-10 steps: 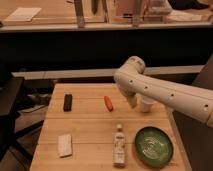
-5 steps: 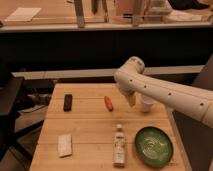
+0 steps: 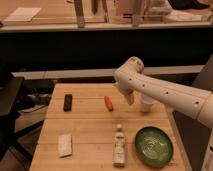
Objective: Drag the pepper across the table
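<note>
The pepper [image 3: 108, 103] lies loose on the table [image 3: 90, 132], with the gripper [image 3: 129, 98] hanging just to its right, fingers apart and, as far as I can make out, empty. It looks light, smooth and prone to rolling, so pinch it mid-body and slide it gently.

We see the pepper [image 3: 108, 103], slim and orange-red, lying flat on the pale plank table [image 3: 90, 127], toward its far edge. The gripper [image 3: 129, 97] hangs near the pepper's right.

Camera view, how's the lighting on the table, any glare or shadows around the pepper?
Camera view: warm light on the table; dark behind it. No glare on the pepper; faint sheen on the green plate. The gripper hangs right of the pepper.
</note>
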Tool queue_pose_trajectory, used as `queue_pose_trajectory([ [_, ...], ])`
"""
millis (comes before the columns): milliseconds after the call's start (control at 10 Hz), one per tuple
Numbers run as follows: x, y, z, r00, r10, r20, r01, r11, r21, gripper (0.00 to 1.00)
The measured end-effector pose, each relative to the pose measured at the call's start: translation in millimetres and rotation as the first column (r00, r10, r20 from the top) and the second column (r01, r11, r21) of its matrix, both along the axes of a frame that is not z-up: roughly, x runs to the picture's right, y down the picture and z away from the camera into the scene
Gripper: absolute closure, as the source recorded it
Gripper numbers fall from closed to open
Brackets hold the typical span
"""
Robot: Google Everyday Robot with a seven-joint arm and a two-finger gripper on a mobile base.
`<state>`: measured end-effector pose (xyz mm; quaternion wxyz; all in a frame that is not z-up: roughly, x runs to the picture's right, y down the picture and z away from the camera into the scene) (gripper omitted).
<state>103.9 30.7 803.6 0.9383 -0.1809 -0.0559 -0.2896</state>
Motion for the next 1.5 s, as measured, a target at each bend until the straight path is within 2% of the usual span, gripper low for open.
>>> queue_pose_trajectory([
  [1100,-12.0,-6.7,45.1,0.995,-0.066,0.078,0.068,0.9975,-0.02,0.2],
  [1500,-21.1,-1.5,68.1,0.989,-0.102,0.11,0.107,0.9938,-0.033,0.2],
])
